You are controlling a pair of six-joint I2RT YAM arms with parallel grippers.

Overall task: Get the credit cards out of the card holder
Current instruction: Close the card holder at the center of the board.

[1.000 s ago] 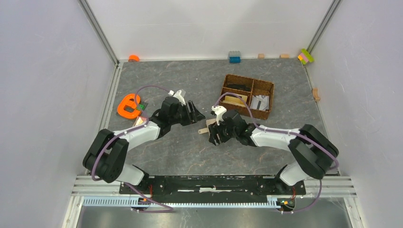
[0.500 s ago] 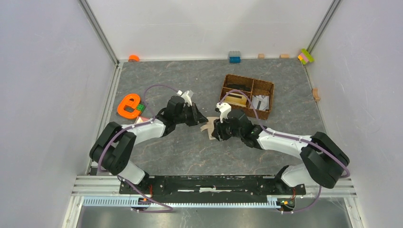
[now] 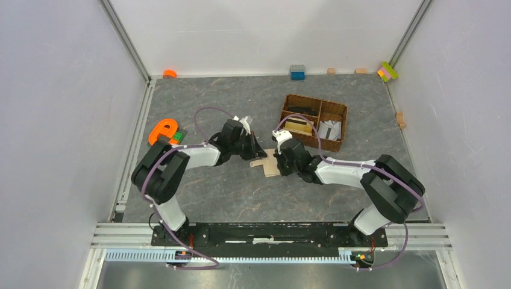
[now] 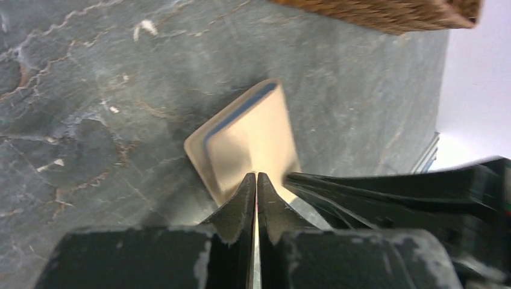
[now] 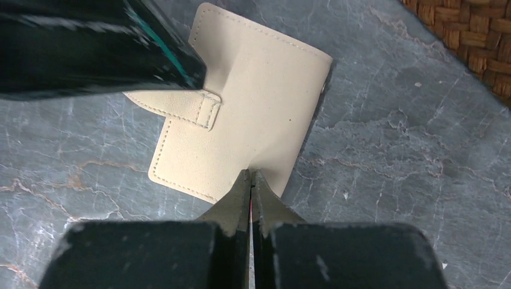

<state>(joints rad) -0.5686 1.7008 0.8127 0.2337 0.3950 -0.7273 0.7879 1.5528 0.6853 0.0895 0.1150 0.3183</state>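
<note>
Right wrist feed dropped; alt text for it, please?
The right pincer is shut on the near edge of a beige wallet on the grey table. The left arm overlaps its tab; a wicker basket shows top right.

The card holder [image 5: 241, 114] is beige with stitched edges, folded shut, its tab sticking out sideways. It lies on the grey tabletop [image 5: 391, 180], opposite edges pinched in my left end effector [image 4: 257, 177] and right end effector [image 5: 250, 174].
</note>
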